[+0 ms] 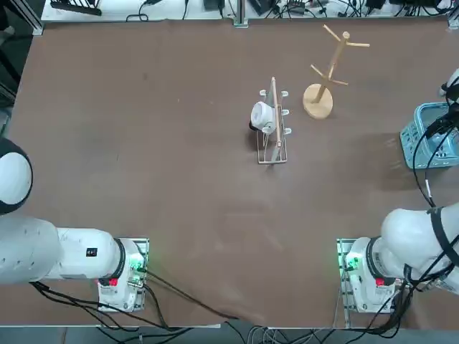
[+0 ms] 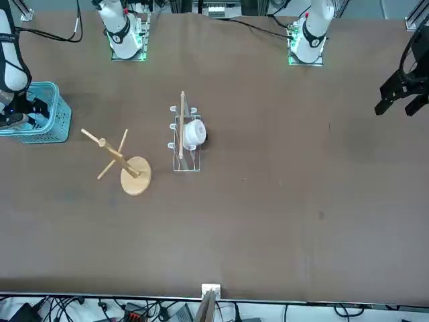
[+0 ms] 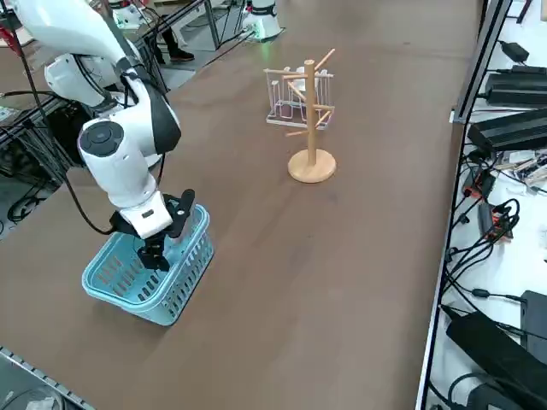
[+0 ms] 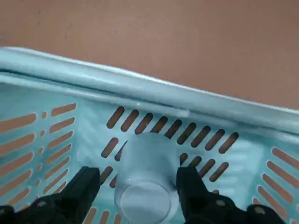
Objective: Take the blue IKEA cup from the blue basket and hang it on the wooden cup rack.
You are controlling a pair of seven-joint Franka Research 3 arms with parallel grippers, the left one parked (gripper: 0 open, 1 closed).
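Note:
The blue IKEA cup point(image 4: 147, 170) stands in the blue basket point(image 3: 145, 286), pale and round, against the slatted wall point(image 4: 140, 88). My right gripper point(image 4: 139, 176) reaches down into the basket, open, one dark finger on each side of the cup. A small gap shows at one finger; the other sits close to the cup's side. In the side view the gripper point(image 3: 155, 254) dips below the basket's rim. The wooden cup rack point(image 1: 326, 79) stands upright further in on the table, its pegs bare, well apart from the basket point(image 1: 430, 136).
A low silver wire rack point(image 1: 272, 132) with a wooden bar holds a white cup point(image 1: 262, 115) just beside the wooden rack. The basket sits near the table's right edge. Cables and equipment point(image 3: 504, 128) lie beyond the table's far edge in the side view.

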